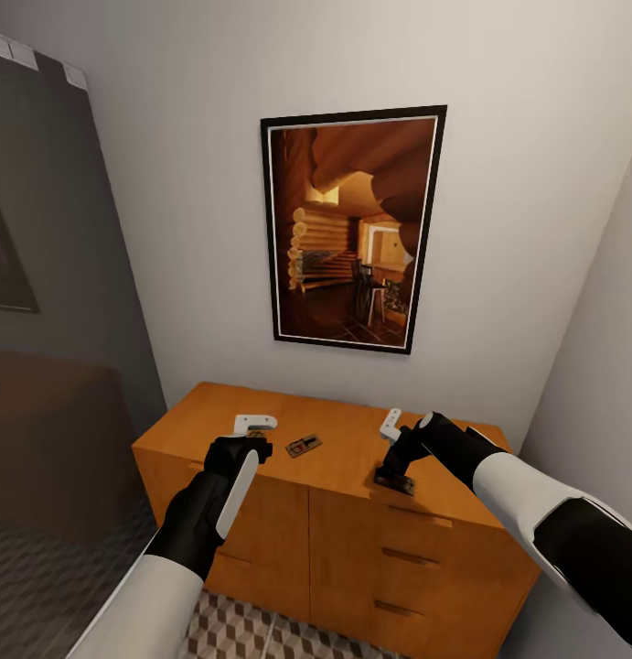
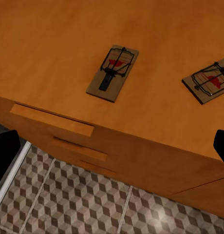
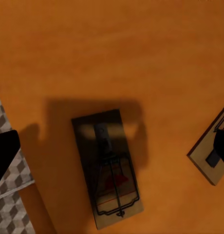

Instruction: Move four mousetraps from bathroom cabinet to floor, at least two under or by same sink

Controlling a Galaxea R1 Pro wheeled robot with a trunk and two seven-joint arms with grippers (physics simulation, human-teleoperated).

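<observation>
The orange-brown cabinet stands against the wall, and four mousetraps lie on its top. One mousetrap rests mid-top, just right of my left gripper, which is open and empty. Another mousetrap lies near the front edge, directly below my open right gripper. In the left wrist view, two traps lie beyond the open left gripper. The right wrist view has one shadowed trap between the spread fingers of the right gripper, with another trap at the edge. Cube-patterned bathroom floor lies in front.
A framed picture hangs on the white wall above the cabinet. A side wall closes in at the cabinet's right end. A dark wall bounds the left. Drawer fronts face the tiled floor.
</observation>
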